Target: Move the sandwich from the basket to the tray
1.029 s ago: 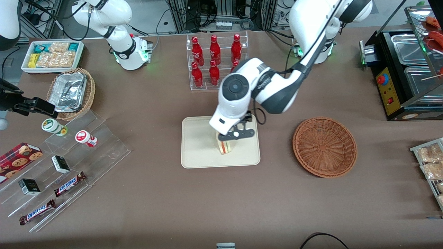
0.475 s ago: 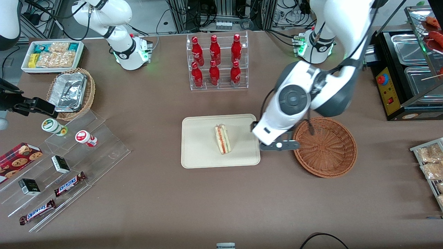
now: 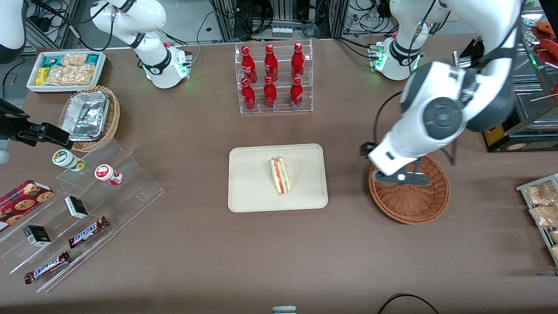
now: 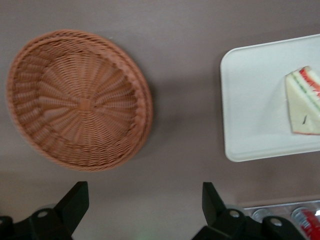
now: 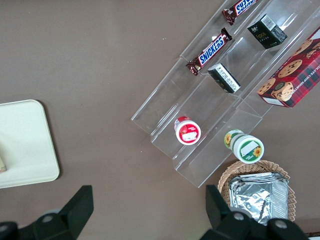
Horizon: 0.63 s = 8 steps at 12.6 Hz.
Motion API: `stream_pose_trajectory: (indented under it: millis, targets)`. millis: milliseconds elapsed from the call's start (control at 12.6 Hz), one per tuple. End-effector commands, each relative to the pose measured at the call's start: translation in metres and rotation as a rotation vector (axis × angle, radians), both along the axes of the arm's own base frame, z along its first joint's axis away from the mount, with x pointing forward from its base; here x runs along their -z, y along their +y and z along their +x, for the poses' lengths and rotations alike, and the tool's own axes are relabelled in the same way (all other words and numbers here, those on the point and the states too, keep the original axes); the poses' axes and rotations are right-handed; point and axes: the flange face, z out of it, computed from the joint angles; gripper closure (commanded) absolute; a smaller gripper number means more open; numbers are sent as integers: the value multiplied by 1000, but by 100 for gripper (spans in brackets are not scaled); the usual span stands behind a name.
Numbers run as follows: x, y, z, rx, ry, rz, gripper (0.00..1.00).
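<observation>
Jaws (image 4: 142, 210) spread wide and holding nothing, seen plainly only from the left wrist, where both dark fingertips (image 4: 75, 197) frame bare brown counter (image 4: 185, 75); from the front, hidden under the white arm, with only the dark gripper body (image 3: 401, 178) showing above the basket (image 3: 409, 198). Sandwich (image 3: 280, 175) lying on the tray (image 3: 253, 192), well apart from the jaws, toward the parked arm's end of the counter. Front view alone giving the whole wedge: long axis running toward and away from the front camera, narrow tip nearest that camera, red and yellowish filling edge turned up. Wrist view cutting off part of the sandwich (image 4: 304, 102) and part of the tray (image 4: 250, 100), but showing the basket (image 4: 80, 100) whole and empty, round rim unbroken. Between basket rim and the tray's rounded edge, an open strip of counter, with the jaws above its end and above the basket's rim. Around the sandwich, bare tray surface on every side, none of its edges touching the low rim. Farther from the front camera than the tray, a clear rack of red bottles (image 3: 272, 78), well apart from the jaws; its bottle bottoms just visible by one fingertip in the wrist view. Nearer the front camera than tray and basket, a wide stretch of open counter.
</observation>
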Motion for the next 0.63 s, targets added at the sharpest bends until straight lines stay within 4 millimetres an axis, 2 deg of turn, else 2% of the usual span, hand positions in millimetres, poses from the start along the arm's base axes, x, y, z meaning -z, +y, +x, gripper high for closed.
stream_pose_trajectory:
  millis: [0, 79, 317, 554]
  targets:
    - [-31, 39, -15, 27, 20, -10, 0]
    - [-43, 58, -18, 18, 24, -9, 0]
    - [-77, 96, -34, 10, 22, -2, 0]
    - [-100, 112, -45, -12, 4, 10, 0]
